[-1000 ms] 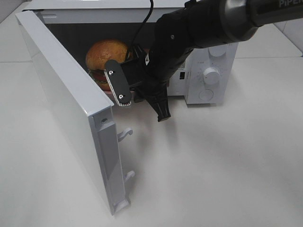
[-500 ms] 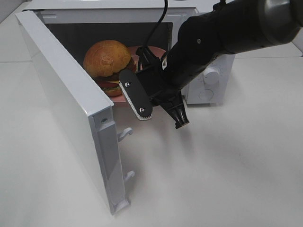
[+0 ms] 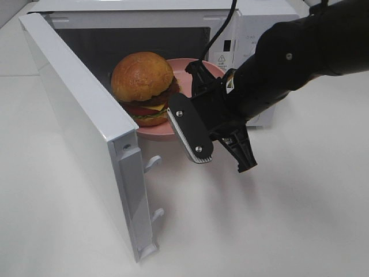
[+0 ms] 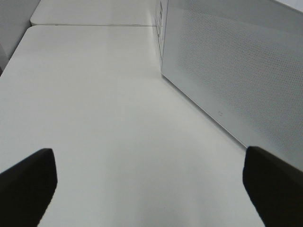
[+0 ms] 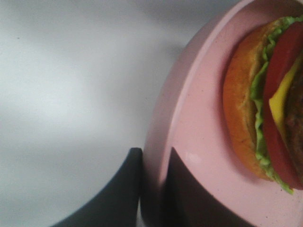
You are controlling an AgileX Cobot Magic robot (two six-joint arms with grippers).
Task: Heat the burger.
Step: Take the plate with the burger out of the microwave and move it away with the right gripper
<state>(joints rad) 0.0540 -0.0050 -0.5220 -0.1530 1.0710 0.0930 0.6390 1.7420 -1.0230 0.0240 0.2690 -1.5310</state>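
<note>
Saw right claw (image 5: 154,189) pinching pink plate (image 5: 199,142) rim, burger (image 3: 144,86) on it at microwave (image 3: 144,23) mouth; left claw (image 4: 151,182) spread over desk (image 4: 104,118).

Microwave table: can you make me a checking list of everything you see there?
Surface: white table, bare in front.
Job's things: burger on pink plate, at the mouth of the microwave; door open.
Clutter: nothing seen.
Grippers: right gripper shut on the plate's rim; left gripper open, empty, over the table beside the microwave.
Cables: black cable running up from the right arm.
Surroundings: nothing seen beyond the table.
</note>
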